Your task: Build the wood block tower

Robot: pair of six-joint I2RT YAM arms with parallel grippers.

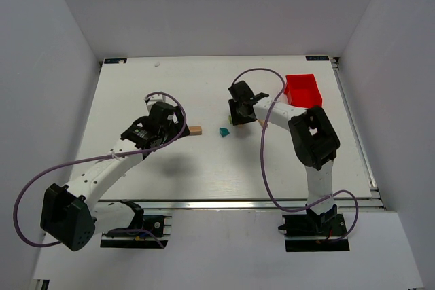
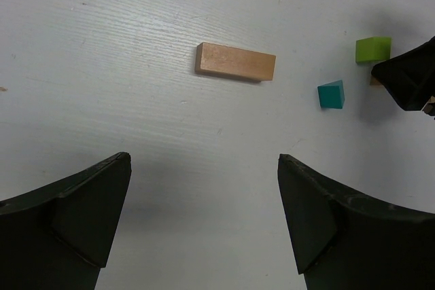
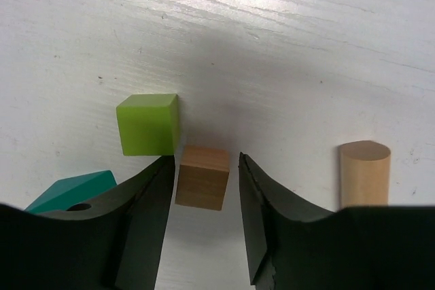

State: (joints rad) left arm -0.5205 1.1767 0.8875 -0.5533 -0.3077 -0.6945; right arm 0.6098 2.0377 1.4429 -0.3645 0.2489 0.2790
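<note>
No stack shows; the blocks lie apart on the white table. My right gripper (image 3: 205, 157) is open, its jaws on either side of a tan cube (image 3: 202, 177), with a small gap on the right side. A lime-green cube (image 3: 148, 124) sits just left of it, a teal wedge (image 3: 71, 190) further left, and a tan cylinder (image 3: 364, 173) to the right. My left gripper (image 2: 204, 168) is open and empty, short of a long tan block (image 2: 235, 62). The teal wedge (image 2: 331, 94) and lime-green cube (image 2: 373, 49) lie to its right.
A red bin (image 1: 303, 89) stands at the back right, behind the right arm. In the top view the long tan block (image 1: 196, 130) and teal wedge (image 1: 223, 131) lie between my left gripper (image 1: 178, 125) and right gripper (image 1: 238, 119).
</note>
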